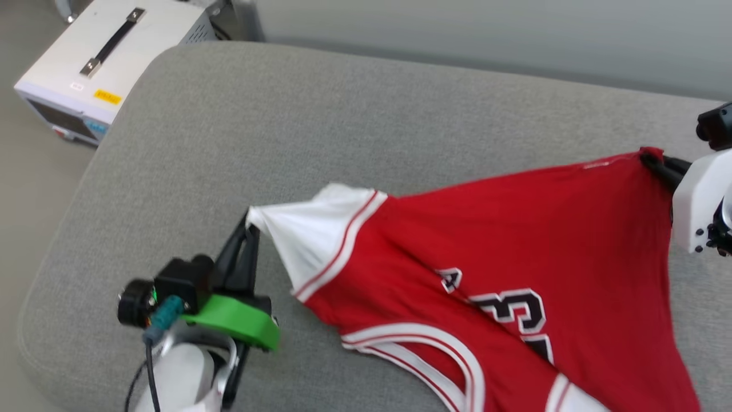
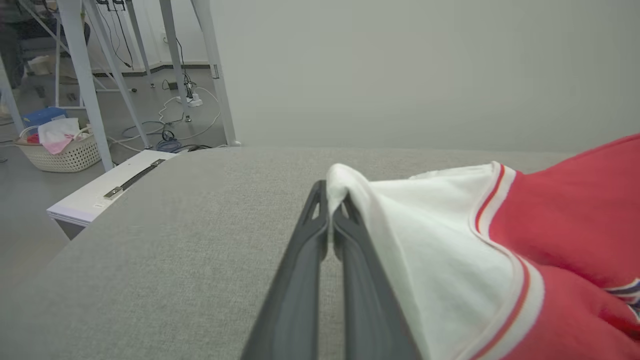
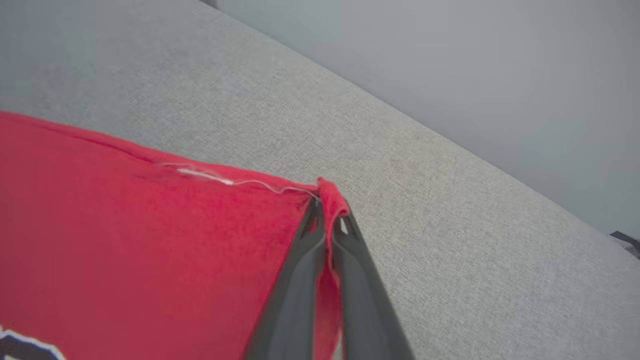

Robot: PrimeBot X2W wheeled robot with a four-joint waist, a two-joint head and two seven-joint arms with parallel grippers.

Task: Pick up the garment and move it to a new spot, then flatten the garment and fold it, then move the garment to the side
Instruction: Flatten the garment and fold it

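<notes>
The garment (image 1: 514,240) is a red jersey with white sleeves, striped trim and black white-outlined lettering, stretched across the grey cushion (image 1: 286,131). My left gripper (image 1: 250,222) is shut on the tip of its white sleeve (image 2: 425,240), pinched between the dark fingers (image 2: 300,260). At the right edge of the head view my right gripper (image 1: 652,160) is shut on a red corner of the garment (image 3: 150,240), the cloth caught between its fingers (image 3: 300,270). The lower part of the garment runs out of the head view.
A white box (image 1: 103,63) with a black handle stands off the cushion's far left corner. In the left wrist view a laundry basket (image 2: 60,150), cables and white table legs (image 2: 85,75) are on the floor beyond it. A pale wall rises behind the cushion.
</notes>
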